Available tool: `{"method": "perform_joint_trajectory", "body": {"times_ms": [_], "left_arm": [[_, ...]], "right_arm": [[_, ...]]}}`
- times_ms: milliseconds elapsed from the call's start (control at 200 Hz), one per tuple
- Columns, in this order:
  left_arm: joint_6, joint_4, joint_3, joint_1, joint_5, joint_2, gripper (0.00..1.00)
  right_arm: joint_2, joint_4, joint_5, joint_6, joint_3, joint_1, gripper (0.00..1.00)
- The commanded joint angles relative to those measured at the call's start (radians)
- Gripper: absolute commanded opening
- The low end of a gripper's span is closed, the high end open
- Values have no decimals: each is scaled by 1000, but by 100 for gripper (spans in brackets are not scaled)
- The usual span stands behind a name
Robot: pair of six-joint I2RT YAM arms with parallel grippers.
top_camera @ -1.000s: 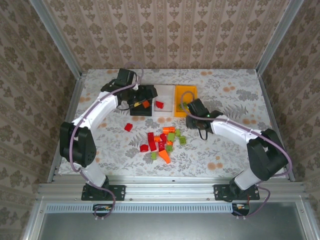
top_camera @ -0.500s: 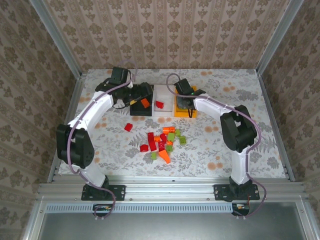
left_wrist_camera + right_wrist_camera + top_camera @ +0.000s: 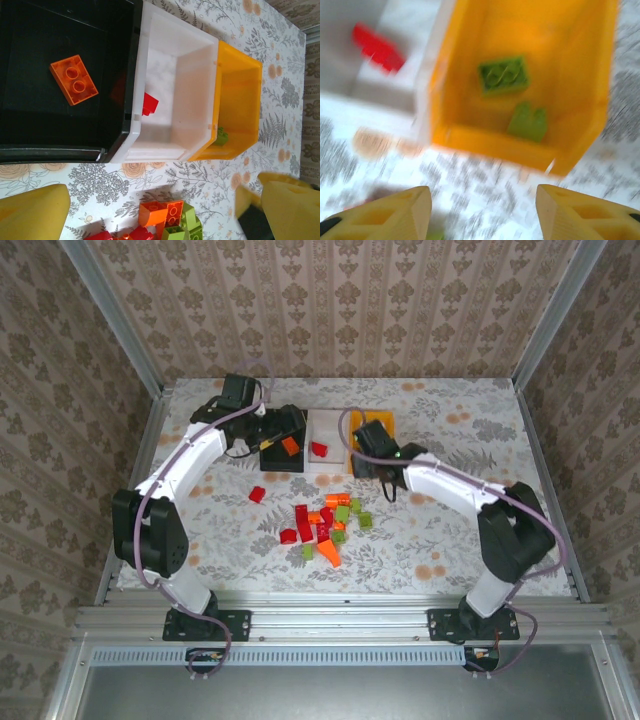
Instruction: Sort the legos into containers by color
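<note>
Now our right claw (image 3: pixel 482 212) has let go: small green plastic bricks (image 3: pixel 503 75) lie in the orange-yellow plastic bin (image 3: pixel 585 100), upper middle. Our left claw (image 3: pixel 160 207) is open too. We have more to sort.

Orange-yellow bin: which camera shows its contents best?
Right wrist: it looks straight into the orange-yellow bin, two green bricks on its floor, though blurred. Left wrist shows one brick; in the top view the right arm covers part of it.

Left gripper (image 3: pixel 157 210) and right gripper (image 3: pixel 481 211) both hang spread, empty.
</note>
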Motion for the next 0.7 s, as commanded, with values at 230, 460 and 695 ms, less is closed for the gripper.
{"method": "perform_joint_trajectory", "body": {"times_ms": [230,460,695], "left_arm": [[-45,36,-22,-51,77,36,100],[-46,35,-22,-54,79,45,100],[-43,33,-20,-52,74,44,100]], "right_arm": [[-62,-39,-165,156,-235,91,70],[7,10,-202,156,-271,90,65],[32,27,-189,151,-269,91,50]]}}
